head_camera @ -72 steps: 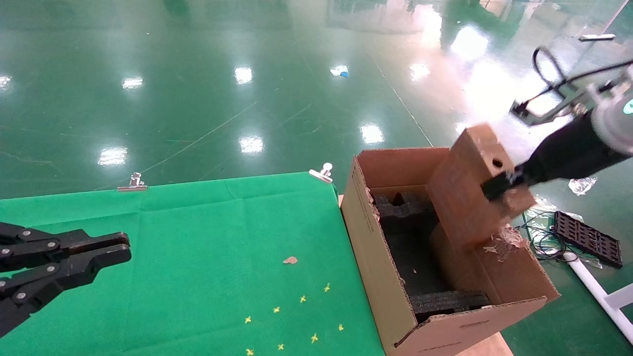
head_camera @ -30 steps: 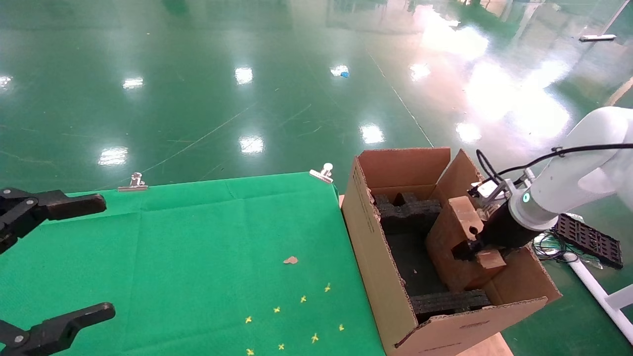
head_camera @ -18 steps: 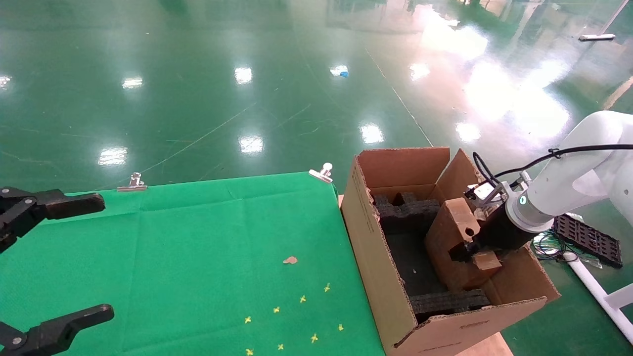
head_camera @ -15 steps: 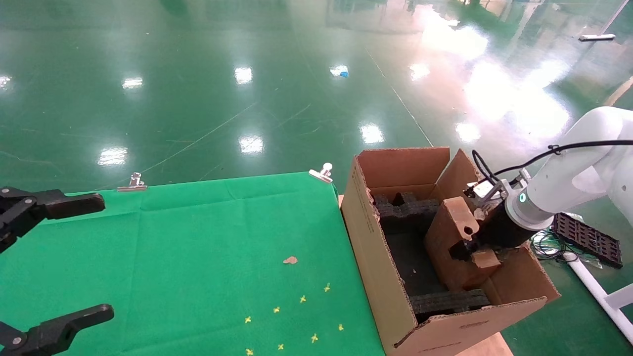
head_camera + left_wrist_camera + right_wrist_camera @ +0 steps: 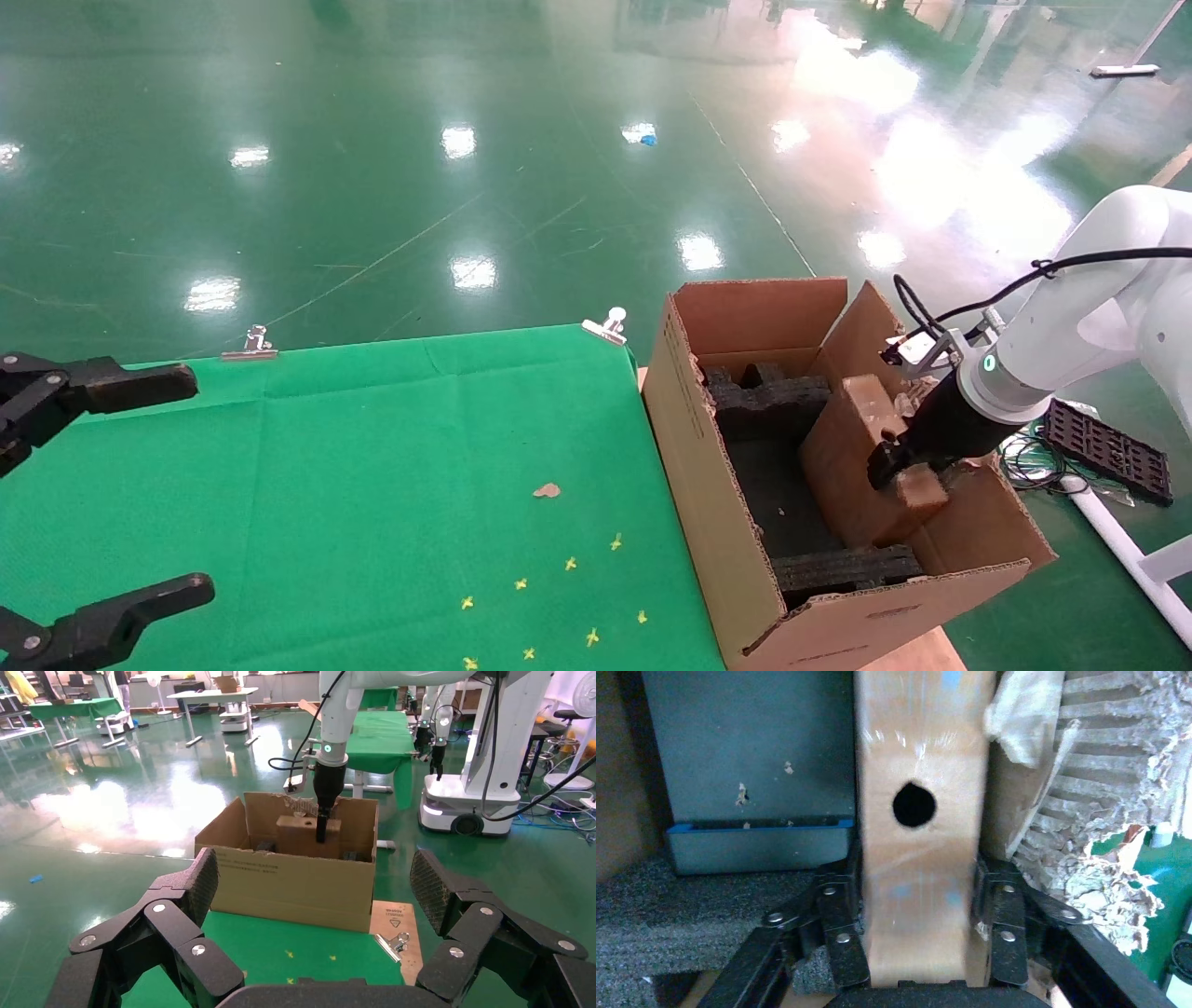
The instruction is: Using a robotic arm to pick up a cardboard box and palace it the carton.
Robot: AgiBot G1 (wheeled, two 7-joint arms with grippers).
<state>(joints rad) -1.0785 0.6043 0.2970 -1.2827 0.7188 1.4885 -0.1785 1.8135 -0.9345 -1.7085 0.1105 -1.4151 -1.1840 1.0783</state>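
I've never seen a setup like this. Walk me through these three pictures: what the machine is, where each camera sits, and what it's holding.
This is a two-armed robot. The wide picture comes from a camera on its head, looking down at a table with a green cloth and a large carton beside it. The other two come from cameras on its wrists.

The right end effector, on the white robotic arm, is opening to let go of a slim cardboard box with a round hole, which stands inside the carton among black foam blocks.

The left end effector hangs open over the cloth, holding nothing; its camera looks across at the carton.
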